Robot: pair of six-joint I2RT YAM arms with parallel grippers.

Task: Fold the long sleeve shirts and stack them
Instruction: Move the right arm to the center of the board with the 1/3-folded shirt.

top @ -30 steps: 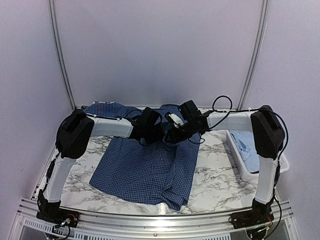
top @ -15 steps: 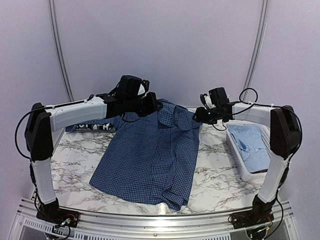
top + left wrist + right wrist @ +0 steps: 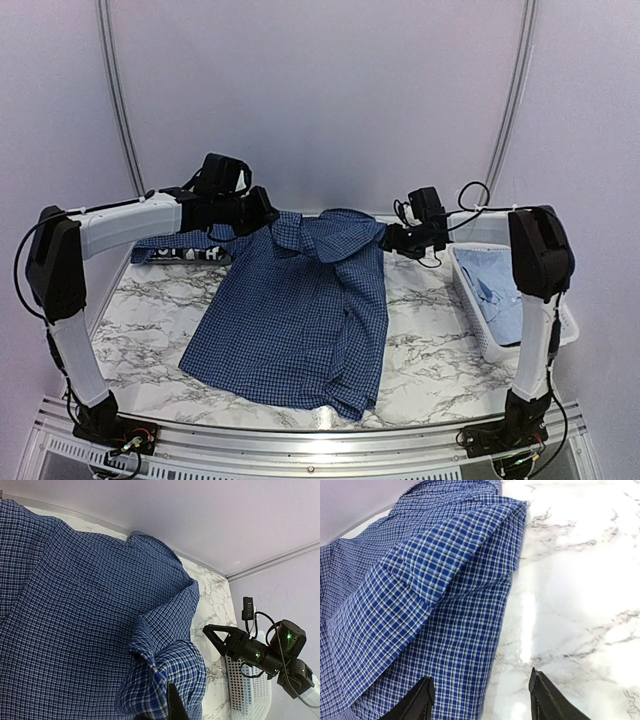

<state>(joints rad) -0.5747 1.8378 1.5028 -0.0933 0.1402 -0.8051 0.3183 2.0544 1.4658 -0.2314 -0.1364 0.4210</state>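
The dark blue checked shirt [image 3: 300, 320] lies spread on the marble table, collar toward the back wall. My left gripper [image 3: 264, 216] is shut on its right sleeve, drawn across toward the left, holding that part well up off the table. My right gripper [image 3: 390, 238] stands open just off the shirt's right shoulder. In the right wrist view the jaws [image 3: 482, 700] straddle the shirt's edge [image 3: 470, 645] and bare marble, gripping nothing. A pale blue shirt [image 3: 500, 290] lies in the basket. A dark item with white lettering lies at the back left.
The white slatted basket [image 3: 468, 300] stands at the right edge of the table, beside the right arm. The back wall is close behind both grippers. Bare marble [image 3: 430, 350] shows between the shirt and the basket and along the front left.
Both grippers moved apart from the collar area toward the back corners, the left one lifting the right sleeve across the shirt. The right gripper opened wider, holding nothing; the left stayed shut on the cloth.
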